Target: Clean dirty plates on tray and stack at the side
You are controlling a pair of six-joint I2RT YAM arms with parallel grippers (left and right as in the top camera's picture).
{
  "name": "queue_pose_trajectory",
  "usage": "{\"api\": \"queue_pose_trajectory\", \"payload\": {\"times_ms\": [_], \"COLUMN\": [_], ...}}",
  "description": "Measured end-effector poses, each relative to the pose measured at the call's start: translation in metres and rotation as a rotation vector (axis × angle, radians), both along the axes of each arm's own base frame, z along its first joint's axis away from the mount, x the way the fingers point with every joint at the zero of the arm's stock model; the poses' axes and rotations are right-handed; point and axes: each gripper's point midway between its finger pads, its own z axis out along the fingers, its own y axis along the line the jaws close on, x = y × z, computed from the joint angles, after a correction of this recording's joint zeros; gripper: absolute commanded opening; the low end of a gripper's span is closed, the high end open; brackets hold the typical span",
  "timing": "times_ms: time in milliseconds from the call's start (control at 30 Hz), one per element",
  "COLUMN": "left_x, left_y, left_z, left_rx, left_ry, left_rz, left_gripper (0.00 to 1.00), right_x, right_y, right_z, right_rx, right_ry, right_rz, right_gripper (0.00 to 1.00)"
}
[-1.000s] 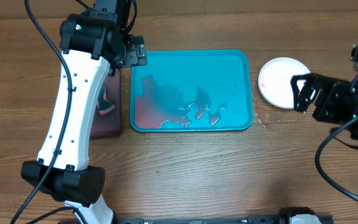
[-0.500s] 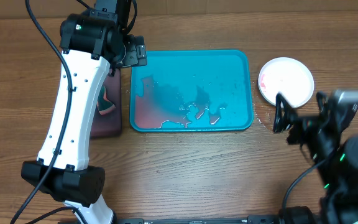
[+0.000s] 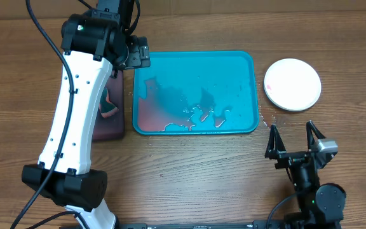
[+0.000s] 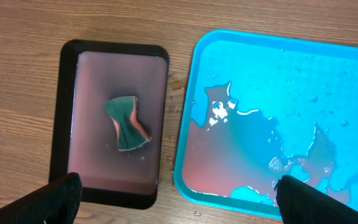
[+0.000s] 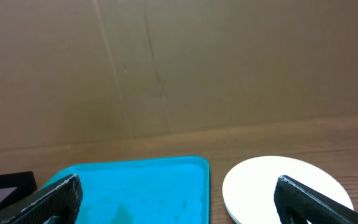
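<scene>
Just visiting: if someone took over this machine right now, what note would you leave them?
Left end effector: open, empty, over the gap between black tray and tray.
Right end effector: open, empty, near the table's front.
Tray: no plates, pinkish puddles.
White plate: on the table right of the tray; any beneath are hidden.
Left: check the stack, likely nothing more.

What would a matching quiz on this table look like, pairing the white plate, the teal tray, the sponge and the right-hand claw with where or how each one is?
Things:
1. white plate
2. teal tray
3. sponge
4. right gripper

Descriptions:
A. lies inside the black tray
B. wet, with pinkish puddles
C. on the bare table, right of the teal tray
D. open, holding nothing

Pairs: 1-C, 2-B, 3-A, 4-D.
</scene>
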Motion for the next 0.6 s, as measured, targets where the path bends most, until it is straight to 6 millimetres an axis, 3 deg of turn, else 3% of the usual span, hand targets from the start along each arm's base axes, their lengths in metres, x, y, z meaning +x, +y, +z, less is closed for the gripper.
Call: {"api": "queue_pose_trajectory", "payload": {"times_ms": [300, 600], "left_x": [0.0, 0.0], "left_y": [0.0, 0.0], "left_z": [0.0, 0.0], "left_rx": [0.0, 0.0], "left_ry": [0.0, 0.0], "left_rz": [0.0, 0.0], "left_gripper": [1.0, 1.0], "right_x": [0.005, 0.005], "right_y": [0.003, 0.004], "right_z": [-0.046, -0.047], "right_rx": [-0.013, -0.013], "right_ry": [0.096, 0.098], "right_rz": [0.01, 0.015], "right_gripper": [1.0, 1.0]}}
